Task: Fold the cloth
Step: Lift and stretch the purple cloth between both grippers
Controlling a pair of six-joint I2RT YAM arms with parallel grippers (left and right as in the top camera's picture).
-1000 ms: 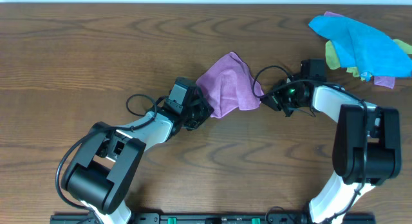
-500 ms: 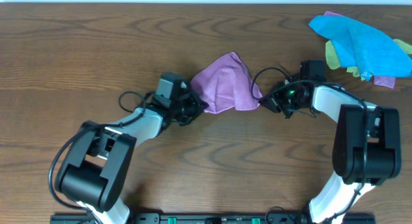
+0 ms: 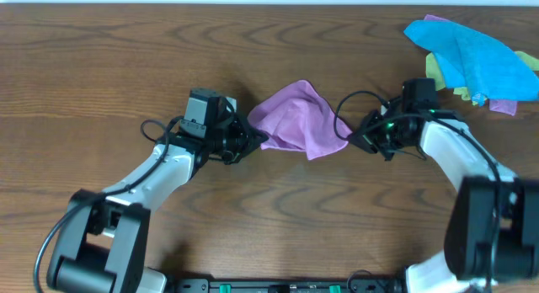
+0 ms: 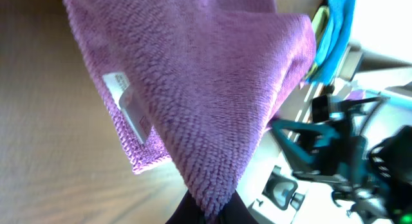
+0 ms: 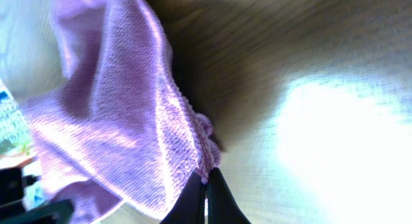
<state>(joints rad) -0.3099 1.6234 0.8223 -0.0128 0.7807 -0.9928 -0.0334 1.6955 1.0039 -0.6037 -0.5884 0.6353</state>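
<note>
The lilac cloth (image 3: 296, 120) hangs stretched between my two grippers over the middle of the wooden table. My left gripper (image 3: 253, 140) is shut on the cloth's left corner; the left wrist view shows the cloth (image 4: 212, 89) rising out of the jaws (image 4: 209, 214), with a white care label (image 4: 125, 102) on it. My right gripper (image 3: 352, 138) is shut on the cloth's right corner; the right wrist view shows the cloth's edge (image 5: 129, 121) pinched between the fingertips (image 5: 205, 185).
A heap of other cloths lies at the table's far right corner: a bright blue cloth (image 3: 472, 53) on top of a yellow-green one (image 3: 435, 72) and a purple one (image 3: 504, 106). The table's far edge (image 3: 253, 4) runs along the top.
Both grippers have moved apart, the left one to the left and the right one to the right and a little nearer. The cloth between them has been pulled wider and flatter.
</note>
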